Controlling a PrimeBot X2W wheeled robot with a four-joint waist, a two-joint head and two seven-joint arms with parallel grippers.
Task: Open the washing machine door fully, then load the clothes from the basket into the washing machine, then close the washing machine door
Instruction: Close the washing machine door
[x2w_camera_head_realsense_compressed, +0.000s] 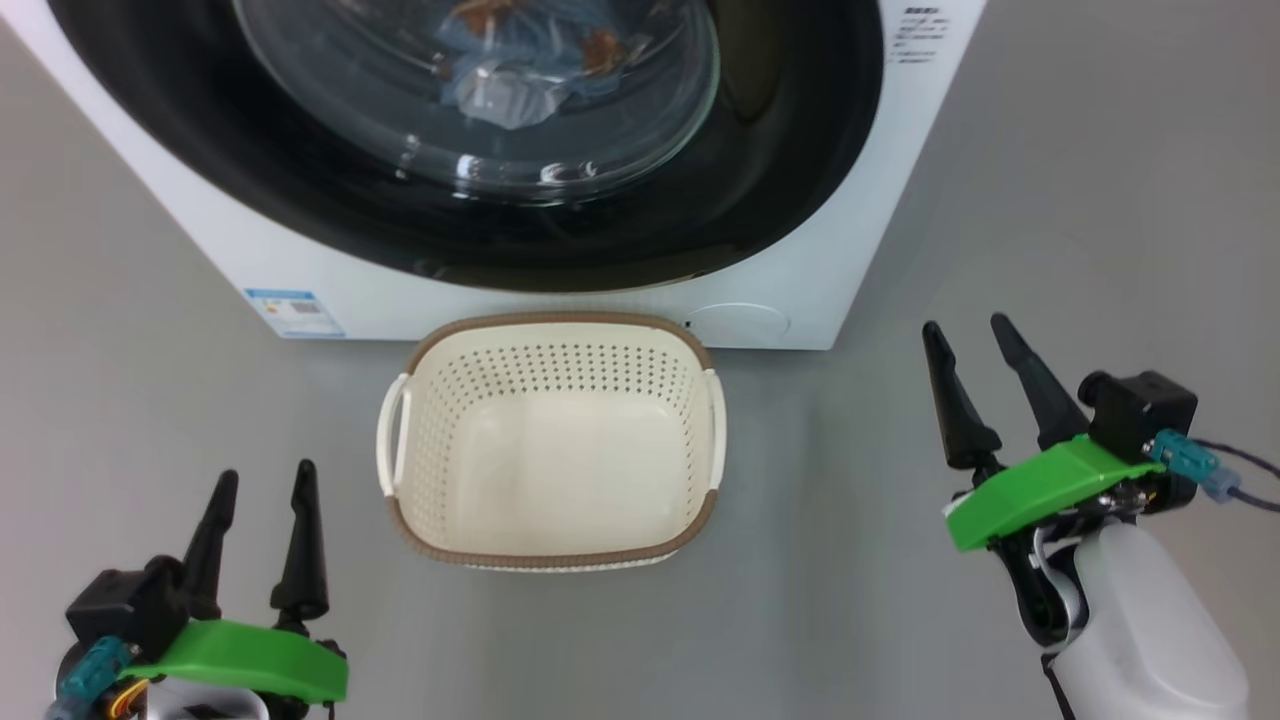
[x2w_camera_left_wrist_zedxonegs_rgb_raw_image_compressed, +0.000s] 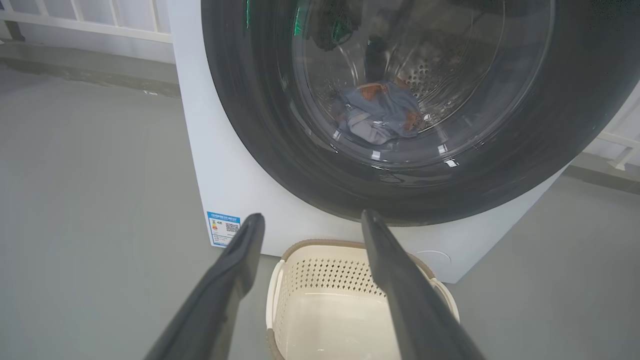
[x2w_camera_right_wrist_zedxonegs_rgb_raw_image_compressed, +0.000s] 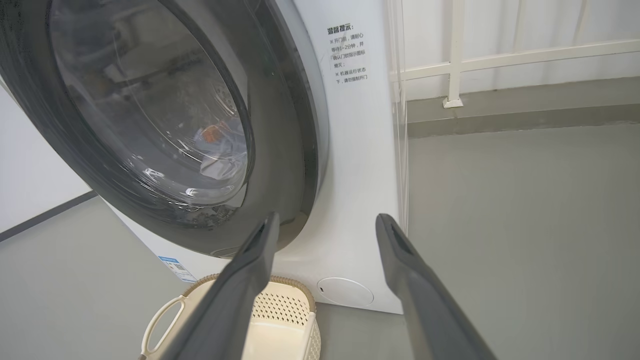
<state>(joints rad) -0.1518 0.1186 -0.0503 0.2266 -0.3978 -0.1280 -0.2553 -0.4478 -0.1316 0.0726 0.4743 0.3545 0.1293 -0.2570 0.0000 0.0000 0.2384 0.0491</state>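
Note:
The washing machine (x2w_camera_head_realsense_compressed: 840, 270) stands ahead with its door (x2w_camera_head_realsense_compressed: 790, 150) swung against the front, black rim around clear glass. Through the glass the clothes (x2w_camera_head_realsense_compressed: 510, 70), light blue with orange-brown prints, lie in the steel drum; they also show in the left wrist view (x2w_camera_left_wrist_zedxonegs_rgb_raw_image_compressed: 382, 112) and the right wrist view (x2w_camera_right_wrist_zedxonegs_rgb_raw_image_compressed: 217, 150). The basket (x2w_camera_head_realsense_compressed: 560, 385) sits on the floor just before the machine with nothing in it. My left gripper (x2w_camera_head_realsense_compressed: 267, 473) is open, low and left of the basket. My right gripper (x2w_camera_head_realsense_compressed: 966, 326) is open, to the basket's right and clear of the machine.
A blue label (x2w_camera_head_realsense_compressed: 295, 312) and a round service cover (x2w_camera_head_realsense_compressed: 738, 322) mark the machine's lower front. A white railing (x2w_camera_right_wrist_zedxonegs_rgb_raw_image_compressed: 455, 65) runs along the wall behind. Grey floor (x2w_camera_head_realsense_compressed: 1100, 200) spreads on both sides of the machine.

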